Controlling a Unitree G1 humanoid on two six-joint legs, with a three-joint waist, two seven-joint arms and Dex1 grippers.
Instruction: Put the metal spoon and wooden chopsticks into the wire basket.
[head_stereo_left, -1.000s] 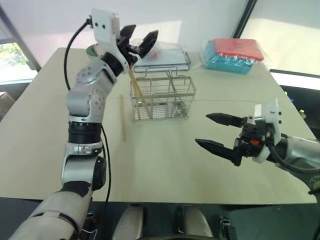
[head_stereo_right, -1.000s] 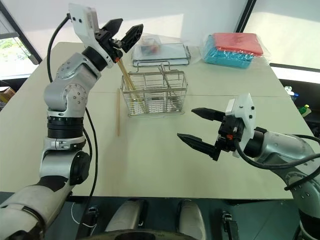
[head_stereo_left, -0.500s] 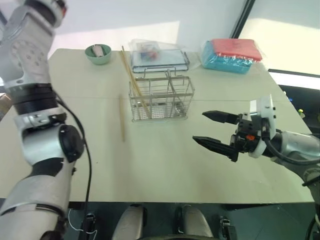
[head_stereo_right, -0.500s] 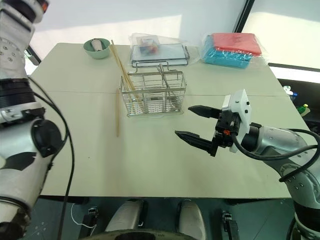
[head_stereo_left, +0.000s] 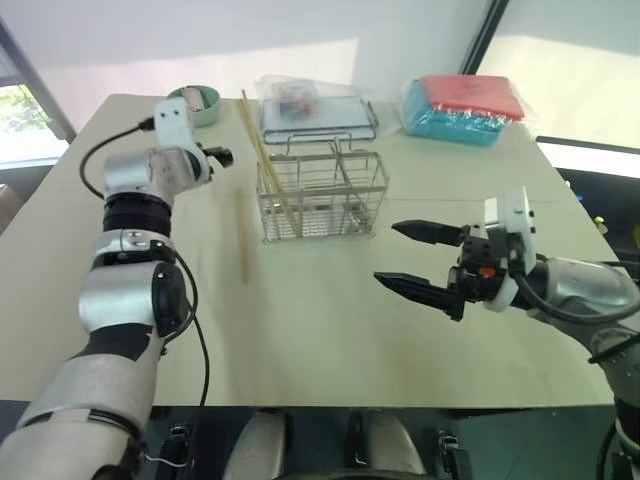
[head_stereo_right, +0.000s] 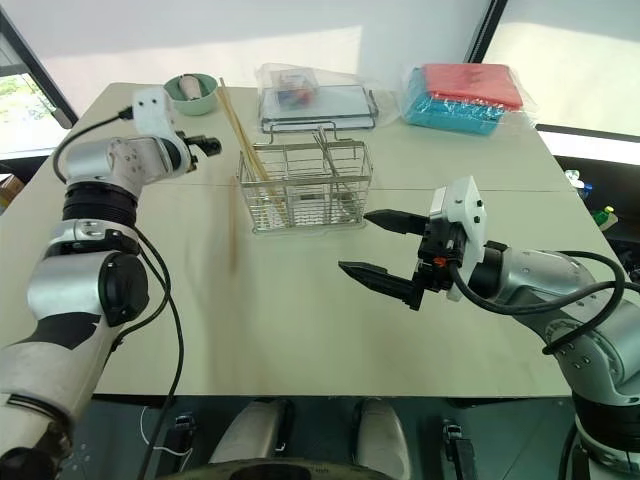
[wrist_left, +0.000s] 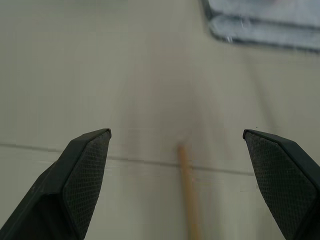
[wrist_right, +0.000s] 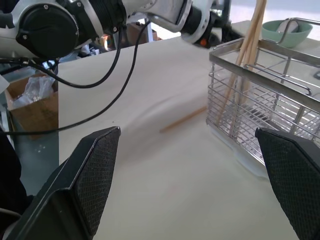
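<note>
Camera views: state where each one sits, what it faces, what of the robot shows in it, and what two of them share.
Left eye, head: looks down on table, both arms, right gripper.
Right eye, head: same scene, wire basket.
Left wrist: along open left gripper, above a lying chopstick.
Right wrist: along open gripper toward the basket; the left arm shows.
Shared: both wrist views show that lying chopstick.

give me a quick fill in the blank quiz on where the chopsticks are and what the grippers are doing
1. Two wooden chopsticks lean inside the wire ______.
2. One chopstick lies flat on the ______, on the robot's left of the wire basket.
3. The left gripper is open and holds ______.
4. The right gripper has its jaws ______.

Missing words: basket; table; nothing; open
</note>
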